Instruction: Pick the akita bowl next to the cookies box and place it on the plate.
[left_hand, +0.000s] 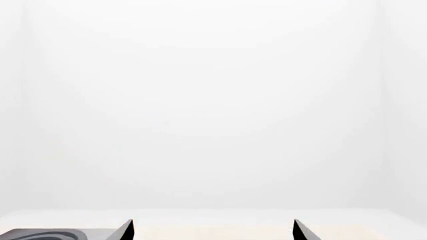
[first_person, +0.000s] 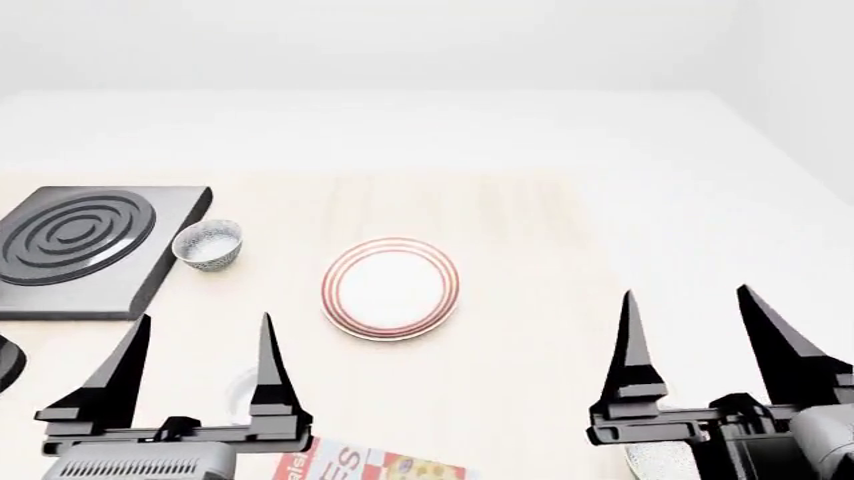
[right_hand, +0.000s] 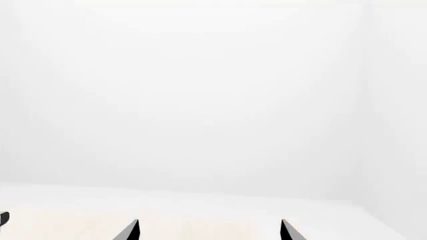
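Two claws are seen raised over the pale worktop (first_person: 561, 250), the left claw (first_person: 200, 365) and right claw (first_person: 701, 335) both spread wide with nothing held. The black stove (first_person: 80, 245) and ringed plate (first_person: 390, 288) lie ahead. The cookies box (first_person: 360, 466) is cut off at the near edge. A speckled rim (first_person: 654, 462) under the right claw is judged the akita bowl; a straight-down grasp on its rim seems best. Its twin (first_person: 210, 244) beside the stove should be ignored.
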